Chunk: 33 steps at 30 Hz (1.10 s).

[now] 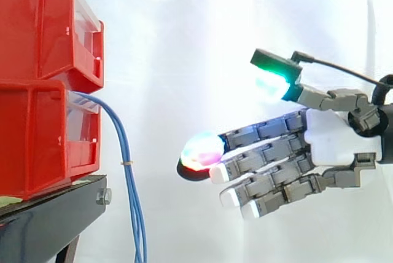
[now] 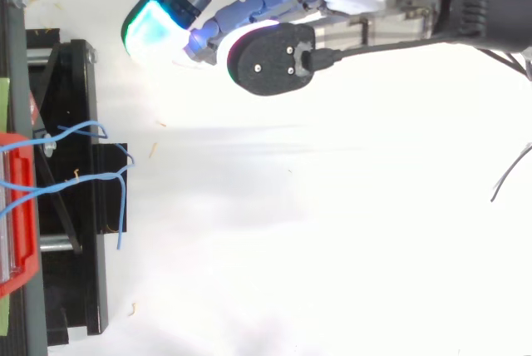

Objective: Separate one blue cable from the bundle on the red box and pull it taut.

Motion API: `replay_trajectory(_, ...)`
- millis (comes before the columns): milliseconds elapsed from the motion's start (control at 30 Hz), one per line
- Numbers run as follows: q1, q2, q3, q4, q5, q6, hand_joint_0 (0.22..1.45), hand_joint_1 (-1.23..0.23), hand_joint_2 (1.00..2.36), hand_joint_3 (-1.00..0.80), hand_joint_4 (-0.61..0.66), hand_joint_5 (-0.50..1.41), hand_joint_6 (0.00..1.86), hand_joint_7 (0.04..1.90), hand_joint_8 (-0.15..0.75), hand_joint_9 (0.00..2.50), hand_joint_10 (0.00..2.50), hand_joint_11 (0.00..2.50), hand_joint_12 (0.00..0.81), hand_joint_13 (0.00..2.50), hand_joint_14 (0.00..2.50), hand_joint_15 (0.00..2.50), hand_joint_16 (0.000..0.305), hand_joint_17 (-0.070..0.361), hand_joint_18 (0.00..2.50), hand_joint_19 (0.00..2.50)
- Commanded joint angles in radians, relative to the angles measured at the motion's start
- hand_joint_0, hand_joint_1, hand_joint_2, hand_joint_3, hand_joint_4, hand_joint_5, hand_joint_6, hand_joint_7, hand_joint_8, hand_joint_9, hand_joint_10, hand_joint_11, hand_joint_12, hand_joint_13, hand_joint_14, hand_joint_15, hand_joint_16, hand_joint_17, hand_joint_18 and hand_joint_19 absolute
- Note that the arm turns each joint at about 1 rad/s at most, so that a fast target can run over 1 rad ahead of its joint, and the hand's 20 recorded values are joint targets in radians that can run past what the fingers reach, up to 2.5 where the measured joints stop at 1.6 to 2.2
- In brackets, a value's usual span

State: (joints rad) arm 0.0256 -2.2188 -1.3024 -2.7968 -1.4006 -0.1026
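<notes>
- Blue cables (image 1: 127,146) come out of the front of the lower red box (image 1: 37,134) and hang down in a bundle past the edge of the black stand (image 1: 55,204), their long axis close to vertical.
- A small tie (image 1: 127,162) seems to bind them partway down.
- The hand (image 1: 334,140) hovers level with them, fingers straight and spread, holding nothing, fingertips (image 1: 202,150) pointing toward the box.
- The bundle lies well apart, beyond the fingertips. From above, the hand also sits off to one side of the cables, so the reach likely needs both a forward and a sideways move.
</notes>
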Motion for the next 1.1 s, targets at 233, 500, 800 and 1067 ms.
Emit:
replay_trajectory(233, 0.023, -0.032, 0.000, 0.062, 0.037, -0.006, 0.53, -0.49, 1.00, -0.46, 0.18, -0.20, 0.50, 0.69, 0.233, 0.55, 0.01, 0.19, 0.396, 0.61, 0.01, 0.32, 0.054, 0.122, 0.44, 0.40)
replay_trajectory(500, 0.037, -0.032, 0.000, 0.059, 0.089, -0.026, 0.53, -0.50, 1.00, -0.45, 0.14, -0.24, 0.50, 0.69, 0.223, 0.52, 0.01, 0.23, 0.395, 0.63, 0.01, 0.34, 0.055, 0.123, 0.46, 0.41)
replay_trajectory(800, 0.056, -0.033, 0.000, 0.057, 0.137, -0.063, 0.52, -0.48, 1.00, -0.47, 0.11, -0.26, 0.50, 0.67, 0.210, 0.43, 0.01, 0.18, 0.396, 0.50, 0.01, 0.30, 0.054, 0.121, 0.34, 0.37)
replay_trajectory(1067, 0.062, -0.033, 0.000, 0.020, 0.141, -0.054, 0.49, -0.36, 1.00, -0.50, 0.11, -0.26, 0.50, 0.67, 0.213, 0.41, 0.01, 0.19, 0.401, 0.44, 0.01, 0.28, 0.055, 0.125, 0.24, 0.34)
